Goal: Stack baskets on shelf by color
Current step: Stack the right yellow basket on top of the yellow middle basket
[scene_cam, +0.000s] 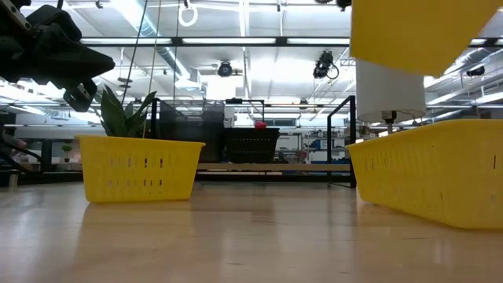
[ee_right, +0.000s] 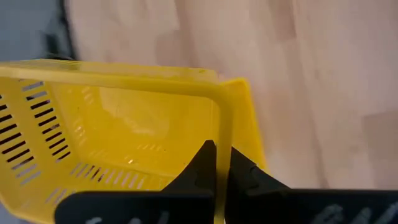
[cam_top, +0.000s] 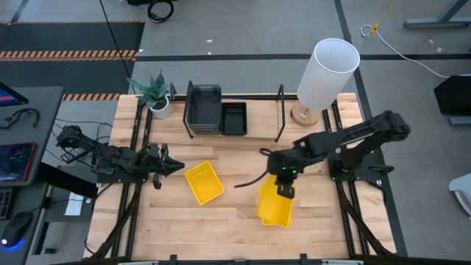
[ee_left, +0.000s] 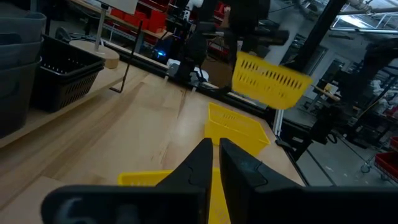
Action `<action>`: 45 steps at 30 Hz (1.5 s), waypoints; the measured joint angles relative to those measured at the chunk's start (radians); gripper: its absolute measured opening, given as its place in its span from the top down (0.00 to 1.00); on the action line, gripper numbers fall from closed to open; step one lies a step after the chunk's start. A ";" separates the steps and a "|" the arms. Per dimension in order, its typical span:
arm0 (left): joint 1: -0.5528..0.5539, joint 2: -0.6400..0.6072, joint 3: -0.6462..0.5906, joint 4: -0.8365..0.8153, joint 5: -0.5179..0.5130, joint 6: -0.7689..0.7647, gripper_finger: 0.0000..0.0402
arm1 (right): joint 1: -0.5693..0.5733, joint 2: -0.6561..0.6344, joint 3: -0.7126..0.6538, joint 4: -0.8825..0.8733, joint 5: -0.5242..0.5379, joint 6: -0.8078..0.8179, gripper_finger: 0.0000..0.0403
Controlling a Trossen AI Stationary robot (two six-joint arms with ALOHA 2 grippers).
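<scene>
Three yellow baskets show. One (cam_top: 204,182) rests on its bottom mid-table, just right of my shut left gripper (cam_top: 175,168), which hovers above the table and touches nothing. My right gripper (cam_top: 283,185) is shut on a second yellow basket (scene_cam: 420,31), lifted above the third (scene_cam: 432,179), which rests on its bottom on the table. On the shelf (cam_top: 261,118) at the far side stand stacked dark grey baskets (cam_top: 202,109) and a black basket (cam_top: 234,118). In the left wrist view the lifted basket (ee_left: 270,81) hangs over the resting one (ee_left: 236,127). My right gripper pinches the lifted yellow basket by the top rim of one wall (ee_right: 222,124), close to a corner, one finger inside the basket and one outside. The fingers come from above, pointing down. The basket hangs clear of the table, tilted, over the other yellow basket.
A white cylinder on a wooden base (cam_top: 327,73) stands at the far right, beside the shelf's right loop. A potted plant (cam_top: 156,96) stands at the far left. Black frame rods run along both table sides. Bare wood lies between the baskets and the shelf.
</scene>
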 joint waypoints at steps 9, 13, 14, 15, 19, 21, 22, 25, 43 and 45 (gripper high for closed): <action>0.000 0.000 0.000 0.000 0.000 0.000 0.94 | -0.001 0.190 0.097 -0.188 0.033 -0.186 0.98; 0.000 0.000 0.000 0.000 0.000 0.000 0.94 | -0.001 0.228 0.109 -0.187 0.012 -0.234 0.98; 0.000 0.000 0.000 0.000 0.000 0.000 0.94 | -0.001 0.238 0.109 -0.189 0.011 -0.242 0.98; 0.000 0.000 0.000 0.000 0.000 0.000 0.93 | -0.001 0.244 0.109 -0.189 0.009 -0.249 0.98; 0.000 0.000 0.000 0.000 0.000 0.000 0.92 | -0.001 0.261 0.109 -0.187 0.007 -0.259 0.98; 0.000 0.000 0.000 0.000 0.000 0.000 0.91 | -0.001 0.269 0.110 -0.167 0.008 -0.260 0.98; 0.000 0.000 0.000 0.000 0.000 0.000 0.91 | -0.001 0.274 0.109 -0.167 0.008 -0.260 0.98; 0.000 0.000 0.000 0.000 0.000 0.000 0.92 | -0.001 0.290 0.109 -0.154 0.008 -0.265 0.98; 0.000 0.000 0.000 0.001 0.000 0.000 0.91 | 0.000 0.428 0.109 -0.096 -0.005 -0.312 0.93; 0.000 0.000 0.000 0.001 0.000 0.000 0.92 | -0.001 0.430 0.109 -0.074 -0.016 -0.295 0.89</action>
